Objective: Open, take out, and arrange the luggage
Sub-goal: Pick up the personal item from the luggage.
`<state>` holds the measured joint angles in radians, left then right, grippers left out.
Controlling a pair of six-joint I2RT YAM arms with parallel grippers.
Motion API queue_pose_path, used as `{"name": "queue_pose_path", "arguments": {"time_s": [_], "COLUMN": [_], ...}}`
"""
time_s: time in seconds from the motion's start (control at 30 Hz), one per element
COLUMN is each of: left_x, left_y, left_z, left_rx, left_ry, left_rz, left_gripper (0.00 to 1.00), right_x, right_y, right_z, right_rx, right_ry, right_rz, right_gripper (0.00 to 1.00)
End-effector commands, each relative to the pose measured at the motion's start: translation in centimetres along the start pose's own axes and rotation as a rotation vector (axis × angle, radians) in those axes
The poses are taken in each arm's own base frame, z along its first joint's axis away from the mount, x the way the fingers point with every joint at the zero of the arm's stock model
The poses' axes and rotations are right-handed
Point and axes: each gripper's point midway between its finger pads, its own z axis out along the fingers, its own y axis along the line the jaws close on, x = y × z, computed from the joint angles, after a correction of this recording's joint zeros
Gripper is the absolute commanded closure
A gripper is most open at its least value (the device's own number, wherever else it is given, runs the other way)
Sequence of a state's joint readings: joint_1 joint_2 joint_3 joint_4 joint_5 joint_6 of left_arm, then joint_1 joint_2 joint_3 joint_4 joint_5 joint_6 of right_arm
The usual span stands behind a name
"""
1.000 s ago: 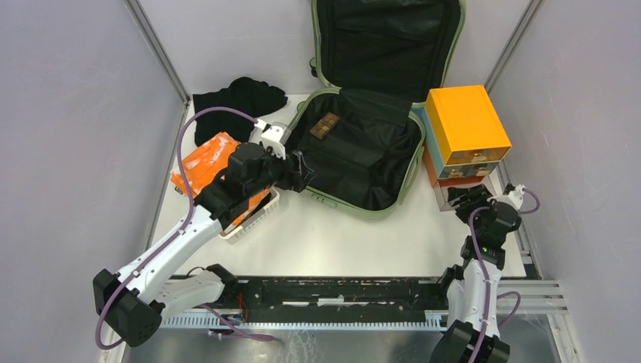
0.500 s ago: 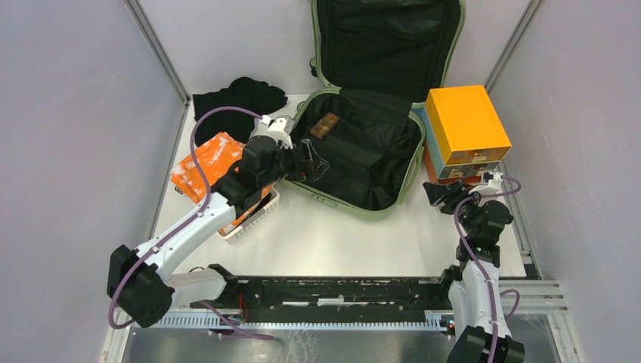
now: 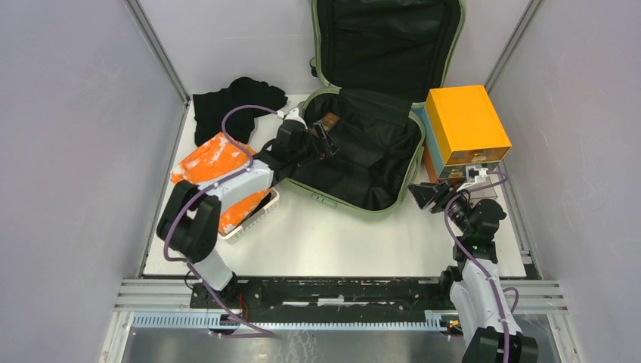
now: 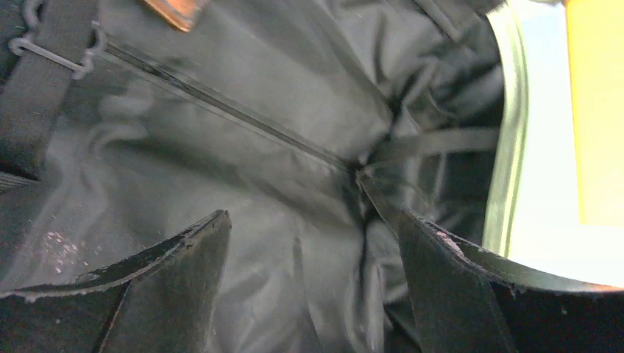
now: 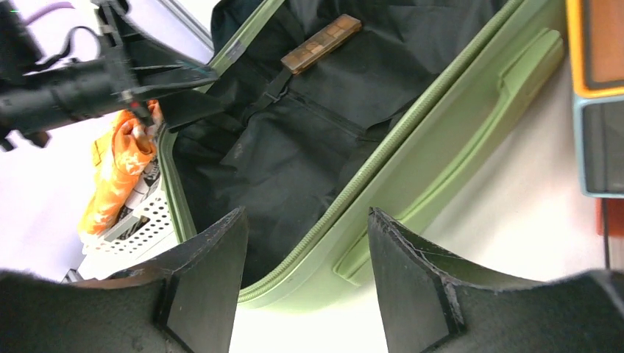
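Observation:
The sage-green luggage (image 3: 338, 203) lies open at the table's centre back, its lid upright against the rear wall, black lining showing. A small brown block (image 3: 328, 120) lies inside at the upper left; it also shows in the right wrist view (image 5: 321, 44) and the left wrist view (image 4: 174, 10). My left gripper (image 3: 323, 141) is open and empty inside the luggage, over the black lining (image 4: 243, 147). My right gripper (image 3: 420, 193) is open and empty, just outside the luggage's right front rim (image 5: 412, 169).
An orange and light-blue box (image 3: 465, 128) stands right of the luggage. A white perforated basket (image 3: 254, 215) holding an orange packet (image 3: 205, 162) sits left of it. Black cloth (image 3: 236, 100) lies at the back left. Grey walls enclose the table.
My left gripper has moved right and back, from the luggage's left rim into its inside. My right gripper has swung left toward the luggage's right front corner.

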<state>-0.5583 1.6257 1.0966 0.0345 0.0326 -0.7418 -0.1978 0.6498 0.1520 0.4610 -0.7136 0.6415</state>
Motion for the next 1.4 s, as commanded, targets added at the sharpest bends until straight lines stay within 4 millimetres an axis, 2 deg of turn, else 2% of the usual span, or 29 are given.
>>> {"name": "queue_pose_path", "arguments": {"time_s": [0.0,0.1,0.4,0.6,0.8,1.07,1.23,1.37], "left_x": [-5.4,-5.9,-6.7,-7.1,-6.9,-6.5,-7.4,-7.9], "left_y": [-0.6,1.4,5.8,6.1,7.5,9.3,9.7,10.0], "left_z": [2.3,4.3,7.8,10.2,12.2,13.4,13.8,14.5], "left_rx": [-0.023,-0.116,-0.279,-0.278,-0.319,-0.349,-0.326,-0.298], "left_ry": [-0.214,-0.26,-0.411,-0.451,-0.474,-0.488,-0.502,-0.5], "left_rz": [-0.15,-0.195,-0.346,-0.398,-0.428,-0.492,-0.519,-0.551], "left_gripper": [0.12,0.13,0.15,0.18,0.31,0.4,0.51,0.51], "right_x": [-1.5,-1.4,-1.2,-1.2,-1.2,-1.1,-1.0,-1.0], "right_y": [2.4,2.7,3.0,3.1,3.2,3.3,3.3,3.4], "right_z": [0.3,0.4,0.6,0.8,0.9,0.9,0.9,0.9], "right_rx": [-0.101,-0.116,-0.137,-0.143,-0.145,-0.15,-0.152,-0.154], "right_ry": [-0.04,-0.039,-0.037,-0.032,-0.027,-0.024,-0.022,-0.021], "right_rz": [-0.064,-0.063,-0.051,-0.045,-0.038,-0.038,-0.036,-0.038], "right_gripper": [0.34,0.33,0.33,0.33,0.33,0.33,0.33,0.33]}}
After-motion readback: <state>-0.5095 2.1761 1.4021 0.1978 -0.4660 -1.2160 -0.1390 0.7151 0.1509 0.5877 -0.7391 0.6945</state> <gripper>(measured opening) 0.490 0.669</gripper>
